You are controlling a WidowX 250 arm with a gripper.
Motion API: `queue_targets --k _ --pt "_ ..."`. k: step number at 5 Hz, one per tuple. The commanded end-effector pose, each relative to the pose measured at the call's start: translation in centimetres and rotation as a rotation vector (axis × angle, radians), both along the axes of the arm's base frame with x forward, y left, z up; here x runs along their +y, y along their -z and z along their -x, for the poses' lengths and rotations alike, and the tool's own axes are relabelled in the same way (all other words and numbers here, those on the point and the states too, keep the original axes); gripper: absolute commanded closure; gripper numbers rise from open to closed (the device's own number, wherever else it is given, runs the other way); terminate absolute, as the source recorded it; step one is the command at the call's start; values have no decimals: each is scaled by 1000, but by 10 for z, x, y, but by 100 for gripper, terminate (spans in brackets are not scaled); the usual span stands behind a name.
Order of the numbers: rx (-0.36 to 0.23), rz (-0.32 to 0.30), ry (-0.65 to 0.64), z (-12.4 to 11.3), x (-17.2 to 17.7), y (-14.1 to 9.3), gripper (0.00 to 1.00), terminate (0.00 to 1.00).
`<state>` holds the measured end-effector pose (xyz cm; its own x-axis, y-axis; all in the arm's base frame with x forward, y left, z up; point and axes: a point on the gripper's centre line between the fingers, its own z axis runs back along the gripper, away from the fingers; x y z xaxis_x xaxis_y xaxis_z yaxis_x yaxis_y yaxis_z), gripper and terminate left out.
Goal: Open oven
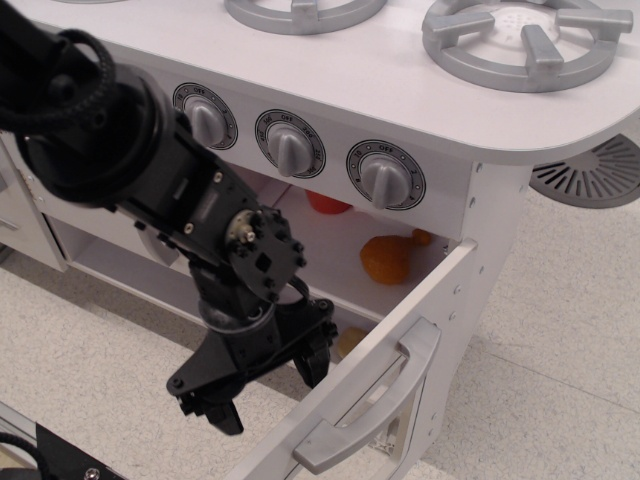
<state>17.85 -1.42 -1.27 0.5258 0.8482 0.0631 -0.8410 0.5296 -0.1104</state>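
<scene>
The white oven [300,240] sits under three grey knobs. Its door [400,315] is swung far open to the side, with the wide grey handle [372,408] on its outer face. The window is mostly out of view. My black gripper [268,388] is at the door's top edge on the inner side, with its fingers [222,412] spread apart and nothing between them. Inside the oven I see an orange toy [388,258] and a red item [328,202].
The white stovetop [400,80] carries grey burners [520,40]. Three knobs [385,175] line the front panel. A white cabinet [20,200] stands at the left. A grey slotted disc [590,170] lies on the speckled floor [560,330] at the right.
</scene>
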Motion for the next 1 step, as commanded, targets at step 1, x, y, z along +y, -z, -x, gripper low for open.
queue_targets --k 1 --pt "-41 5 -4 -20 2 -14 0 100"
